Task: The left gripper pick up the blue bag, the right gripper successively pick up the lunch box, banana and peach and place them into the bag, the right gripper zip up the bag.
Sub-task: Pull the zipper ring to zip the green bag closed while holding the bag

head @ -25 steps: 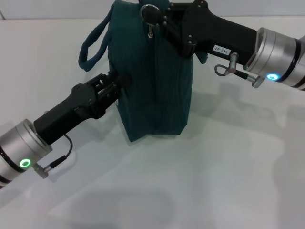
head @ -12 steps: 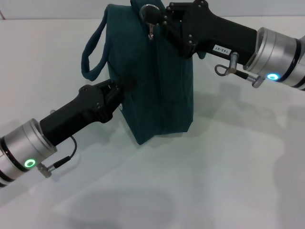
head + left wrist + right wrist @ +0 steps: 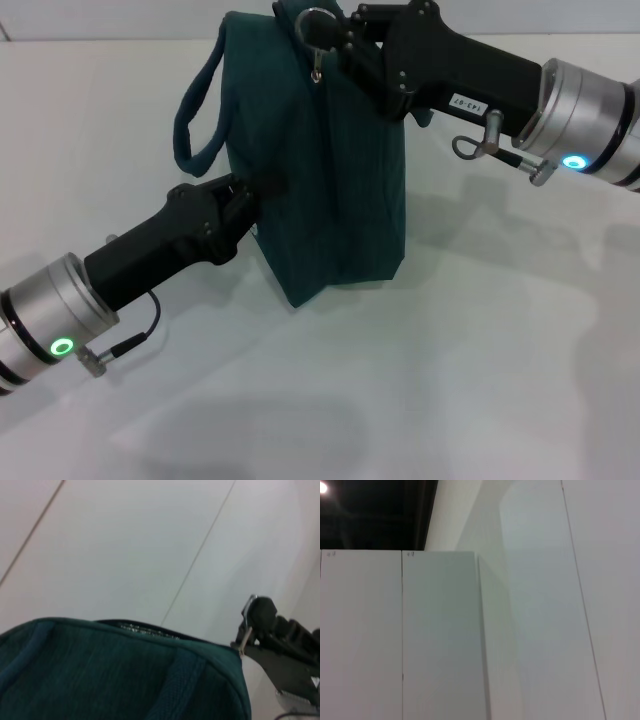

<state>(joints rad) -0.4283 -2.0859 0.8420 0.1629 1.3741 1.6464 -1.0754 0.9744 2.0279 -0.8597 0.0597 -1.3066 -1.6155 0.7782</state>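
The blue bag [image 3: 330, 180] stands upright mid-table, its top open and one loop handle [image 3: 195, 120] hanging off its left side. My left gripper [image 3: 252, 190] is pressed into the bag's left side, shut on the fabric. Above the bag, my right gripper [image 3: 335, 35] is shut on the metal zip pull ring [image 3: 316, 22] at the top end. The left wrist view shows the bag's top [image 3: 125, 675] close up, with the right gripper [image 3: 252, 627] and the ring beyond its end. The lunch box, banana and peach are out of view.
The white table [image 3: 480, 360] stretches around the bag. The right wrist view shows only white wall panels [image 3: 440, 640] and a dark ceiling.
My left gripper has closed on the fabric of the bag's left side. The right gripper has stayed at the zip pull.
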